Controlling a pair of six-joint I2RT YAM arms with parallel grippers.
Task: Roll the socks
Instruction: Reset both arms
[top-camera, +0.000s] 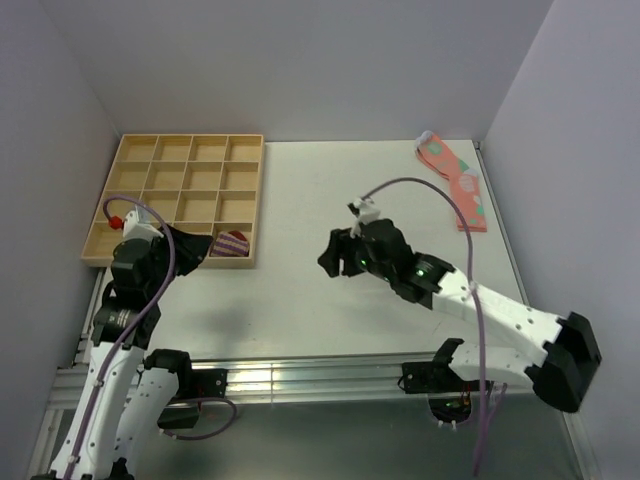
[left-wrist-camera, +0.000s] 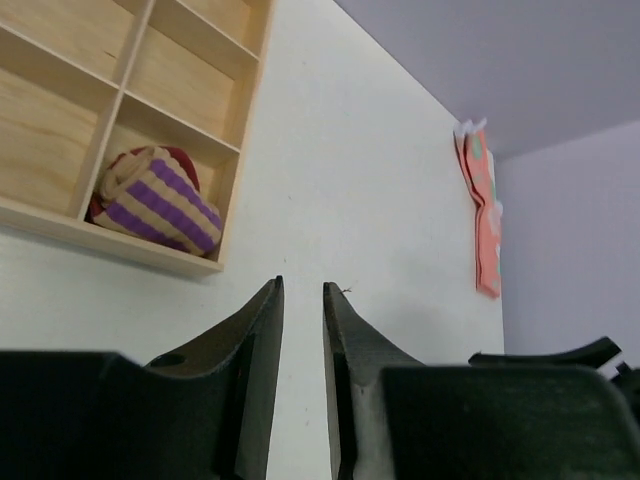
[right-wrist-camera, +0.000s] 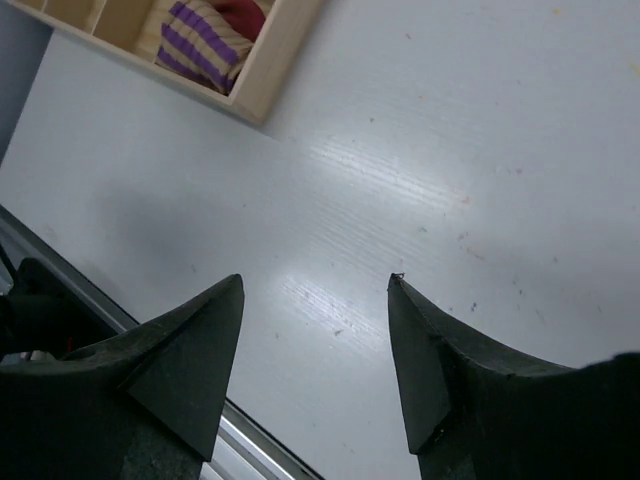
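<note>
Your open room is the wide white tabletop (top-camera: 300, 190) between the wooden tray (top-camera: 258, 195) at its far left and the pink socks (top-camera: 455, 180) in the far right corner. Walls close in the left, far and right edges.

Your left fingers (left-wrist-camera: 272, 310) hang just off the tray's near right corner, a narrow gap between them, holding nothing. Your right fingers (right-wrist-camera: 222, 315) hover over mid-tabletop, spread wide and empty.

The socks (top-camera: 232, 244) sit as one rolled bundle in the tray's near right compartment, with purple and tan stripes outward and dark red showing behind.
</note>
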